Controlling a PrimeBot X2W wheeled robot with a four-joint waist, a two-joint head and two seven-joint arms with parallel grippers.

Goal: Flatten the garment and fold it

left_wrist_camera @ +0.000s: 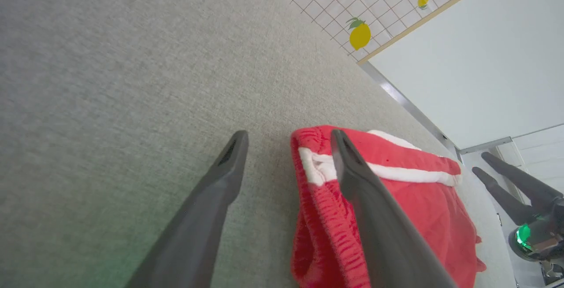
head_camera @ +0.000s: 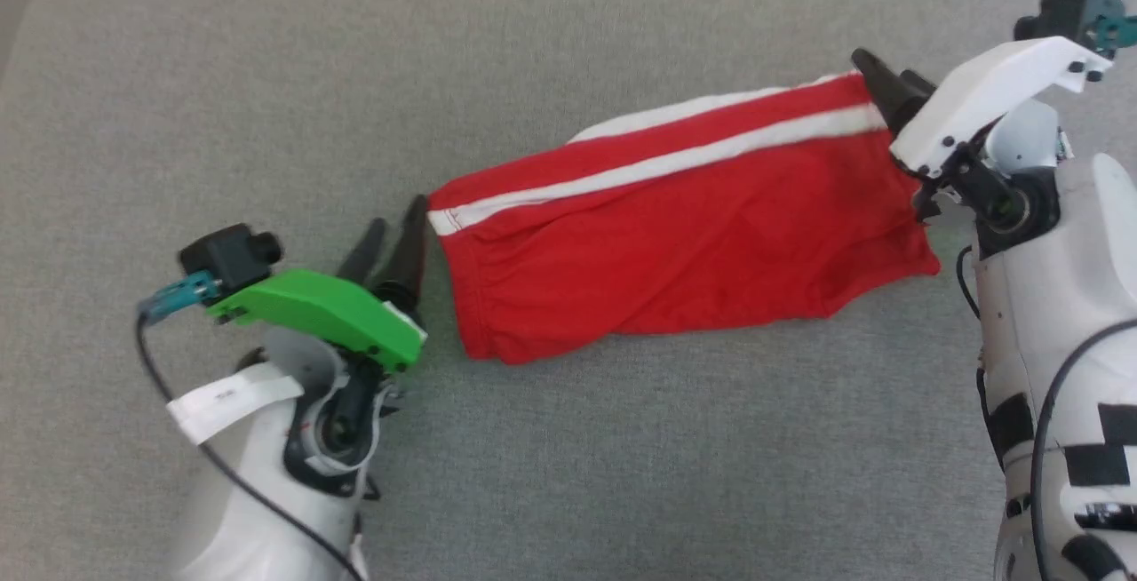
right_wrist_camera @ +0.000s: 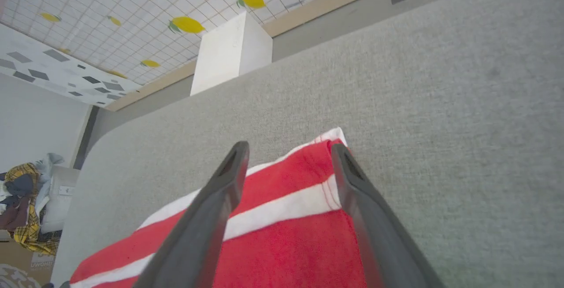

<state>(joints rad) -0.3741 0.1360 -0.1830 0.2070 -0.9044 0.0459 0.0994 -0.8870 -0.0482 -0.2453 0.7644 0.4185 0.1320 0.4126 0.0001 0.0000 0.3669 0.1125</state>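
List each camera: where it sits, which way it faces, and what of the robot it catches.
Head view: on the robot's head, looking down at the red shorts on the grey surface; left gripper and right gripper at the shorts' two ends.
Left wrist view: on the left wrist, looking along its open fingers at the waistband end; right gripper at far right.
Right wrist view: on the right wrist, looking along its open fingers over the striped hem end.
Shared: both wrist views catch the lemon-patterned wall.

One garment point(head_camera: 675, 243), one left claw point(head_camera: 397, 213), one right claw point(head_camera: 884, 67), one grey tabletop point(head_camera: 266, 75).
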